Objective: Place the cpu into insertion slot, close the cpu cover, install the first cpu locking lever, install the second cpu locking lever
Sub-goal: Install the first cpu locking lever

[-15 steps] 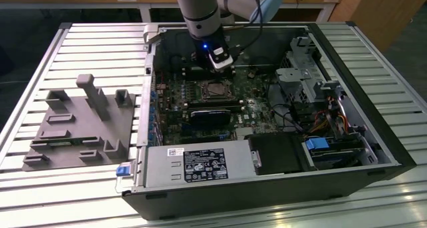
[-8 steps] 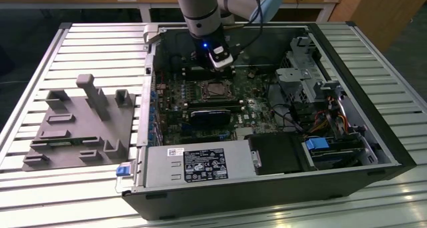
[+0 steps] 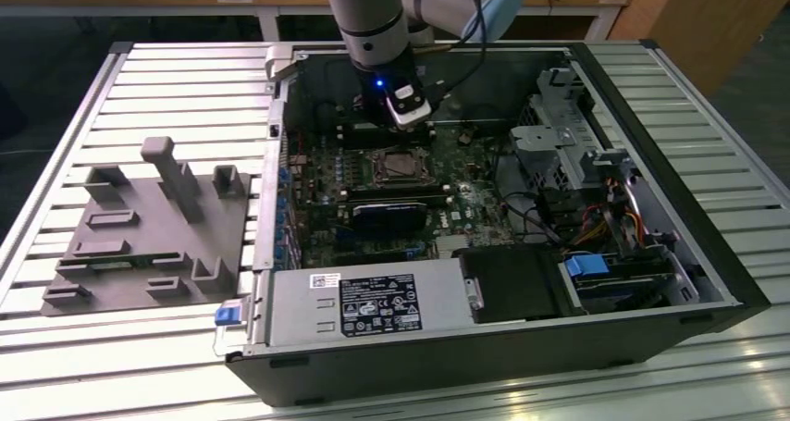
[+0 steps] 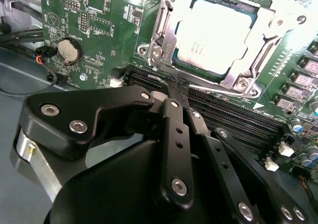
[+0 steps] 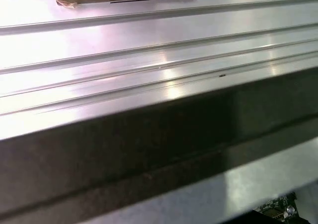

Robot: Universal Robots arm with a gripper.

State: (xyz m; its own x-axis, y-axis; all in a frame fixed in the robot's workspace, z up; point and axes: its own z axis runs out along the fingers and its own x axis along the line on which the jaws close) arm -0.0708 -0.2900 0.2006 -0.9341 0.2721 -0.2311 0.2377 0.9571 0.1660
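In the second wrist view I see my closed, empty fingers (image 4: 171, 92) beside the covered cpu (image 4: 213, 35); the exterior view shows case walls (image 3: 277, 162) nearby.

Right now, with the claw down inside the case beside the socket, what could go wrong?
1. The claw sits right over the long black memory slots; a small slip could scrape them.
2. The cpu cover lies over the cpu; a sideways knock might shift it.
3. Loose cables run near the arm's path and could snag.
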